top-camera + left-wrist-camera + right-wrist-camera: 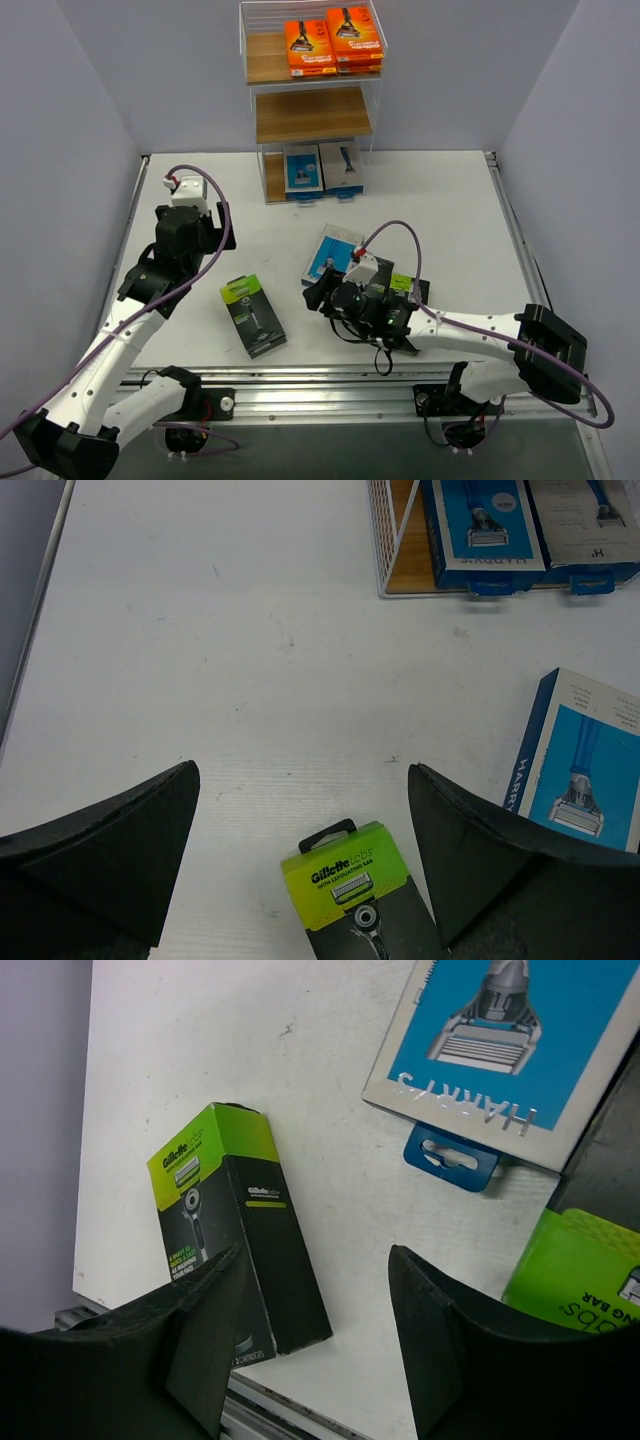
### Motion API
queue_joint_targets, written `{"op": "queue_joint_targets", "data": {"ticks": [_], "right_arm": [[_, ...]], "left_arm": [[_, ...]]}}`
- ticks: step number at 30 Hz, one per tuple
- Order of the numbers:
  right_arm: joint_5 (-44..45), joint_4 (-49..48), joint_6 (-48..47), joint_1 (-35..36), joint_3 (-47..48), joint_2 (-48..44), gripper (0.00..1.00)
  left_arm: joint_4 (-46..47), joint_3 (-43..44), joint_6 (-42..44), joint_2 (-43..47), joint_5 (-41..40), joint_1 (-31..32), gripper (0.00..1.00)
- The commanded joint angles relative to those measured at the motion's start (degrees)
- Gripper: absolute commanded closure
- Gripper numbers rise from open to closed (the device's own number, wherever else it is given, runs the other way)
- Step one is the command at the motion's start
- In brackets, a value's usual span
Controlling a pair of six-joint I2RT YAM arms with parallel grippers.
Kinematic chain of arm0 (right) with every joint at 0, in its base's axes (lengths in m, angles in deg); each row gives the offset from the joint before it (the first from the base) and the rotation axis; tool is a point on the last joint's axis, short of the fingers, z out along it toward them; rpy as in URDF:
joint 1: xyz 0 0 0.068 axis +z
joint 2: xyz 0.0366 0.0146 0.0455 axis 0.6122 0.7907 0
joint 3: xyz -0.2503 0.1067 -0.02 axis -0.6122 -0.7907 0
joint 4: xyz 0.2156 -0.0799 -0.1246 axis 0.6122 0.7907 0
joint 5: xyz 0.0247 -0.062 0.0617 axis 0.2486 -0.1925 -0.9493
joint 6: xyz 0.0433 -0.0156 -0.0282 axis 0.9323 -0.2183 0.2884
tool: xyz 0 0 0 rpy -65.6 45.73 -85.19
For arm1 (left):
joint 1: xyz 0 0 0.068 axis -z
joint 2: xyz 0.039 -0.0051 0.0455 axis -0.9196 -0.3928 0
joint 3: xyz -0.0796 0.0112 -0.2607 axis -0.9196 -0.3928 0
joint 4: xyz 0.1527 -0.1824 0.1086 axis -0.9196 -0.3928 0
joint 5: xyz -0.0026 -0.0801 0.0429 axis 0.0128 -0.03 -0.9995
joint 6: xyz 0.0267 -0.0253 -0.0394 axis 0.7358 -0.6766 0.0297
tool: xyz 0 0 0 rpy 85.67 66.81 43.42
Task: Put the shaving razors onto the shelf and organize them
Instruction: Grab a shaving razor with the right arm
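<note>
On the shelf (312,115) like goes with like. Orange packs (333,45) sit stacked on the right of the top tier and two blue packs (322,170) stand side by side on the bottom one. The middle board is bare, probably kept for the lime kind.

Four more lie on the table (450,210): a lime pack (252,315) flat near the front edge, a blue pack (333,255) mid-table, and two more lime packs (405,287) partly hidden under the right arm.

The right gripper (315,1260) hangs low between the lime packs, just in front of the blue pack. Its arm is folded inward along the front edge, and its jaws are parted with only table between them. The left gripper (302,772) hovers higher on a raised arm, its wrist tipped toward the shelf, jaws spread wide and empty.
</note>
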Motion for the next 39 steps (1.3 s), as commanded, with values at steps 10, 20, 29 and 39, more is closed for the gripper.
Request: {"op": "queue_joint_targets", "data": {"ticks": [10,20,29,39], "right_arm": [[5.78,-1.74,9.16,3.02,-2.34,8.29,0.44],[9.29,4.06,12.95,-0.21,-12.17,-2.76,0.41],[6.22,6.79,6.72,-12.44,-18.07,-16.84,0.39],[4.36,3.97,3.98,-12.54,-15.44,-13.85,0.42]], "left_arm": [[1.37,0.86,0.21,-0.13,1.47,0.46,0.06],[1.46,0.69,0.12,-0.3,2.26,0.99,0.06],[1.46,0.78,0.12,-0.74,2.79,1.34,0.06],[1.55,0.69,-0.06,-1.27,3.14,1.78,0.06]]}}
